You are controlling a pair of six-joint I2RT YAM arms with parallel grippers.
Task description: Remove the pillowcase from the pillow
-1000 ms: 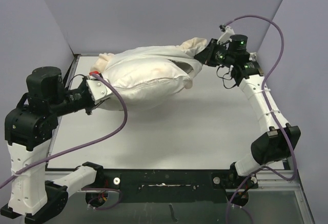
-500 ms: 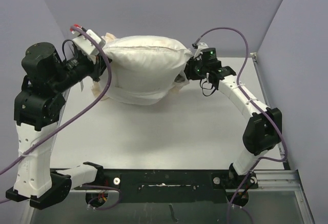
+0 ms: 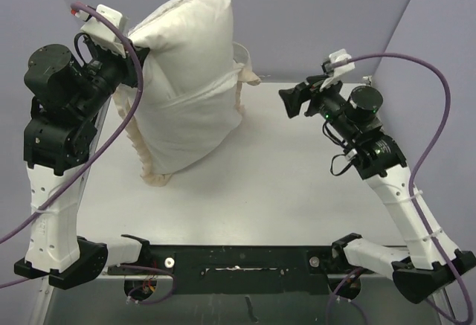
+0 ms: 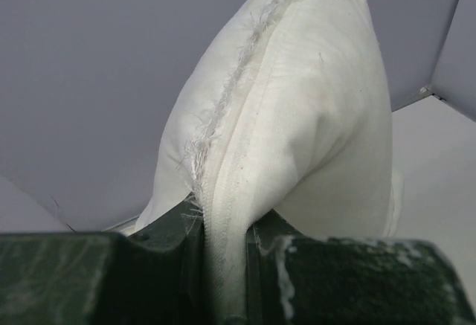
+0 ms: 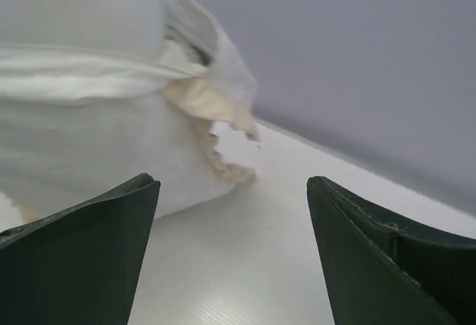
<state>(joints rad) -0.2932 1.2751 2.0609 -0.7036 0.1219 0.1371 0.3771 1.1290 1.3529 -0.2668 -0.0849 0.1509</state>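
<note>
The plump white pillow (image 3: 195, 31) hangs upright, lifted off the table by its side seam (image 4: 238, 117). My left gripper (image 3: 137, 61) (image 4: 227, 236) is shut on that frayed seam. The pillowcase (image 3: 190, 128) still wraps the pillow's lower half, white face showing. Its peach frill (image 3: 155, 178) trails along the left edge and bottom and sticks out at the right (image 3: 244, 78). My right gripper (image 3: 290, 102) (image 5: 232, 185) stands open and empty to the right of the bundle, apart from it. From the right wrist, the pillowcase (image 5: 89, 146) and its frill (image 5: 219, 154) lie ahead.
The white table (image 3: 282, 184) is walled by grey panels at the back and both sides. Purple cables (image 3: 428, 72) loop from both arms. A black rail (image 3: 238, 258) runs along the near edge between the arm bases.
The left arm swung the pillow from lying across the back to hanging upright. The right gripper let go of the pillowcase's end, opened wide and drew back to the right.
</note>
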